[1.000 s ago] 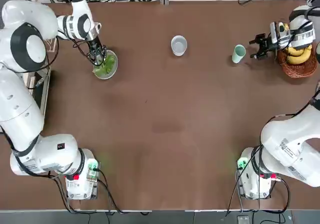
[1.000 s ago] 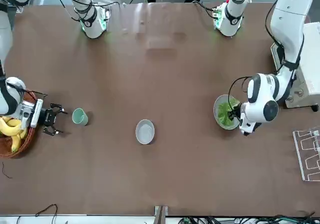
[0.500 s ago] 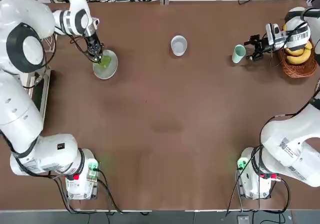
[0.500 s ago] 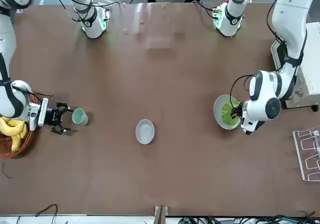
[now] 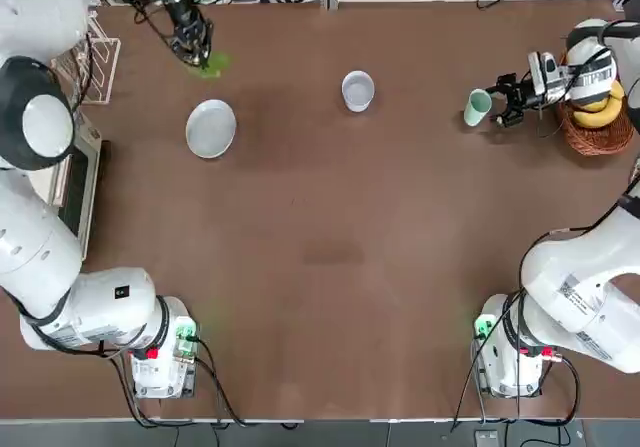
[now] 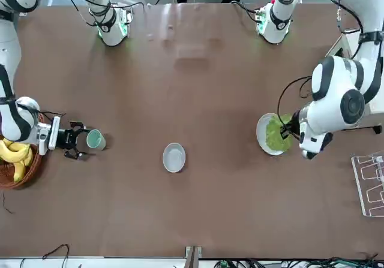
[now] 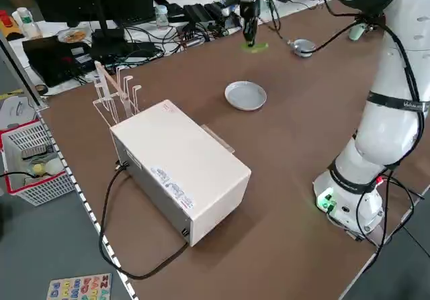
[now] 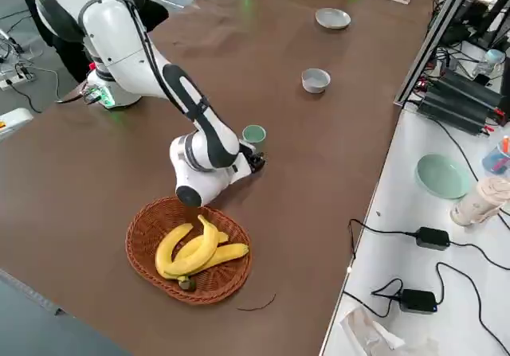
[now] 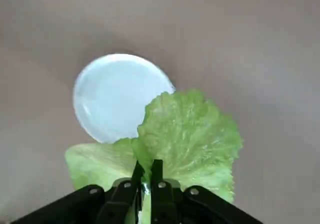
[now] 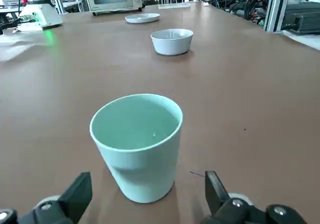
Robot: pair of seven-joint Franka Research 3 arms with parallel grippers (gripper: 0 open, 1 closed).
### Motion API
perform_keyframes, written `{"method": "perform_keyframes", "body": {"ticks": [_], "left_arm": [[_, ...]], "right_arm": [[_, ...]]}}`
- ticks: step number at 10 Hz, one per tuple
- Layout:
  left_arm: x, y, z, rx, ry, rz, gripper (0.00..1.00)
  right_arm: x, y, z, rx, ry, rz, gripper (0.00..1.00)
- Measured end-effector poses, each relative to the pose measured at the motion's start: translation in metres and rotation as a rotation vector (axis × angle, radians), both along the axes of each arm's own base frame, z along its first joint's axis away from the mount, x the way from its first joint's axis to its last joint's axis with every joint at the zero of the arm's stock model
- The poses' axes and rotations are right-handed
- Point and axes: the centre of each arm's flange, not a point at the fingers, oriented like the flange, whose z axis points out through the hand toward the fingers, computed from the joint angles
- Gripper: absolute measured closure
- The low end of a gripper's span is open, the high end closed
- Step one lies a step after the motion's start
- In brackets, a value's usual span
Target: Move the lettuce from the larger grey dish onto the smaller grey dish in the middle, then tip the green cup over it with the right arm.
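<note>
The left fingers (image 9: 156, 170) were clamped on lettuce (image 9: 190, 139), partly hiding the plate (image 9: 117, 96); the right fingers (image 10: 216, 189) stood apart.

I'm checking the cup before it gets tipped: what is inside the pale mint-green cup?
Nothing shows inside the pale mint-green cup; its near wall hides part of the bottom.
</note>
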Motion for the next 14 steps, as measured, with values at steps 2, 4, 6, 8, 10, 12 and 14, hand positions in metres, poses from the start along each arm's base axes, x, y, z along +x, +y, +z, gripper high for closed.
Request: {"method": "perform_keyframes", "body": {"ticks": [2, 4, 6, 8, 10, 12, 14], "left_arm": [[-0.001, -0.075, 0.016, -0.042, -0.029, -0.061, 0.92], [0.002, -0.168, -0.002, -0.068, -0.024, -0.047, 0.92], [-0.002, -0.251, -0.038, -0.083, -0.066, -0.054, 0.92], [-0.021, -0.314, -0.07, -0.111, -0.149, -0.057, 0.92], [-0.036, -0.361, -0.094, -0.121, -0.266, -0.06, 0.92], [-0.043, -0.392, -0.109, -0.18, -0.33, -0.021, 0.92], [-0.034, -0.394, -0.125, -0.221, -0.372, 0.0, 0.92]], "right_arm": [[0.002, 0.003, -0.002, 0.014, -0.003, -0.02, 0.0], [0.004, 0.01, -0.007, 0.017, -0.002, -0.019, 0.0], [0.006, 0.019, -0.009, 0.024, -0.003, -0.009, 0.0], [0.005, 0.025, -0.01, 0.035, -0.002, 0.003, 0.0], [0.002, 0.028, -0.013, 0.042, 0.001, 0.008, 0.0], [0.002, 0.029, -0.014, 0.045, 0.002, 0.011, 0.06], [0.001, 0.033, -0.016, 0.049, 0.005, 0.015, 0.13]]}}
